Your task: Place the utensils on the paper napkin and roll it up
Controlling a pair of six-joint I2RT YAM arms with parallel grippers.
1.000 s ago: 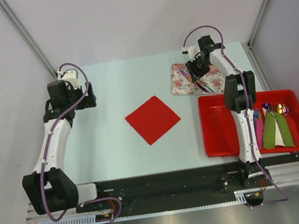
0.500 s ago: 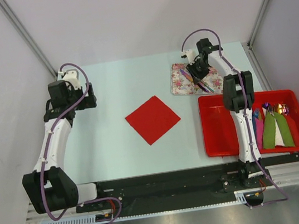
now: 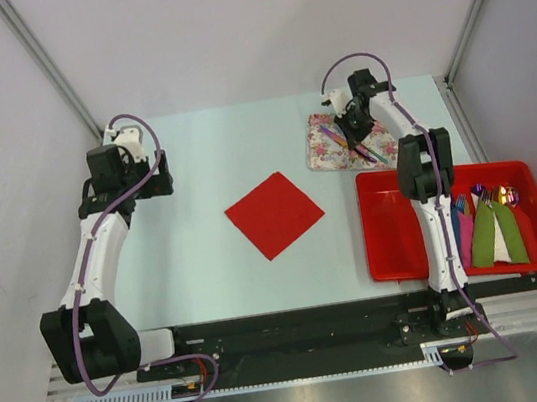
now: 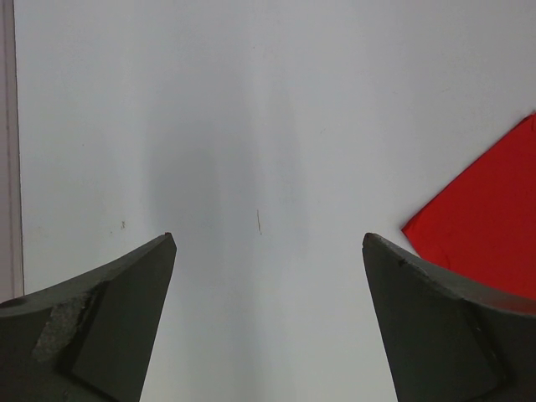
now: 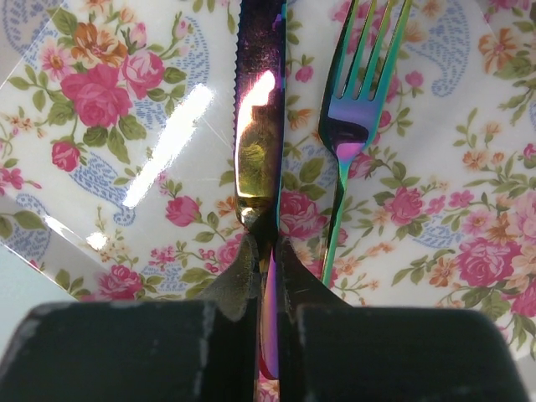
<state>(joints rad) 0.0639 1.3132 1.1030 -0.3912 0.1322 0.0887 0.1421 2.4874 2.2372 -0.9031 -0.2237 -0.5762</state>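
Observation:
The utensils lie on a floral mat at the back right. In the right wrist view a serrated knife and a fork with an iridescent purple sheen lie side by side on the mat. My right gripper is shut on the knife's handle, down at the mat; from above it stands over the mat. The red paper napkin lies flat in the middle of the table. My left gripper hovers at the far left, open and empty, with a napkin corner at its right.
A red tray sits at the right front, under the right arm. It holds a green roll and a pink roll of cutlery. Metal frame posts and walls bound the table on both sides.
My right gripper's jaws have closed onto the knife handle and the wrist has come down slightly over the mat. The left arm has not moved.

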